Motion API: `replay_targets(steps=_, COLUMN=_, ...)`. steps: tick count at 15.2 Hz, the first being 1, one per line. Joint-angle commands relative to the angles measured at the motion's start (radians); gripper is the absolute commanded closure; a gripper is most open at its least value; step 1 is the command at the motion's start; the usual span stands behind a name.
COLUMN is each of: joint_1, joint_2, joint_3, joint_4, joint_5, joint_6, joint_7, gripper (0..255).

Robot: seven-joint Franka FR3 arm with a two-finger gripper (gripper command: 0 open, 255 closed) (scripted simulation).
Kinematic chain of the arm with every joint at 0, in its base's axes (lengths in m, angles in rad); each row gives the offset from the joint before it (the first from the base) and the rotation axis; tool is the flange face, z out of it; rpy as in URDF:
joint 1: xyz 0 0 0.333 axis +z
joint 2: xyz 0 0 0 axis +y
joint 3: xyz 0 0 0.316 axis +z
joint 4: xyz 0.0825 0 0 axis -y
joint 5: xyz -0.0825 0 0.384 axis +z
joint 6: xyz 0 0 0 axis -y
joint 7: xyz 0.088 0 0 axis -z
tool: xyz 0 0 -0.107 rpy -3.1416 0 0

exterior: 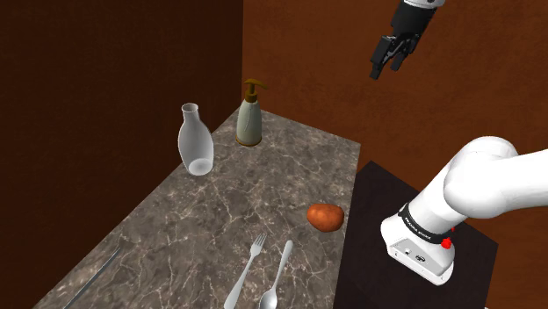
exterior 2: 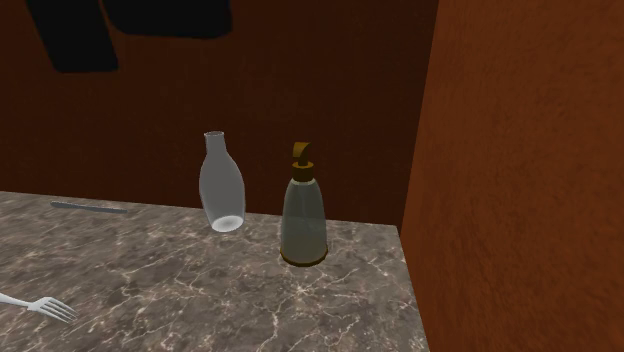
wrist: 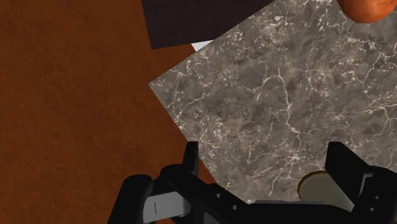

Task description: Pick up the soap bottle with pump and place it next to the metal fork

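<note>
Soap bottle, tapered, brown-pumped, stands on veined marble counter; tool hovers, spread apart.

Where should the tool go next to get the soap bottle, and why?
Probably down and toward the soap bottle, keeping its fingers apart. The tool hangs high above the marble counter, open and holding nothing. The bottle stands upright and untouched at the counter's far end beside a clear vase, well away from the fork, so closing that gap likely comes first.

White rounded arm, dark joint band, red dot, black pincer
</note>
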Motion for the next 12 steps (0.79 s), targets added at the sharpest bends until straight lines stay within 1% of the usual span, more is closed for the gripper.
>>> replay_targets(steps=1, joint_1=0.000, joint_2=0.000, joint_3=0.000, joint_4=0.000, joint_5=0.000, joint_6=0.000, joint_7=0.000, gripper=0)
replay_targets(steps=6, joint_1=0.025, joint_2=0.179, joint_3=0.031, joint_4=0.066, joint_5=0.027, joint_6=0.105, joint_7=0.036, gripper=0)
replay_targets(steps=12, joint_1=0.049, joint_2=0.400, joint_3=0.065, joint_4=0.185, joint_5=0.048, joint_6=0.198, joint_7=0.073, gripper=0)
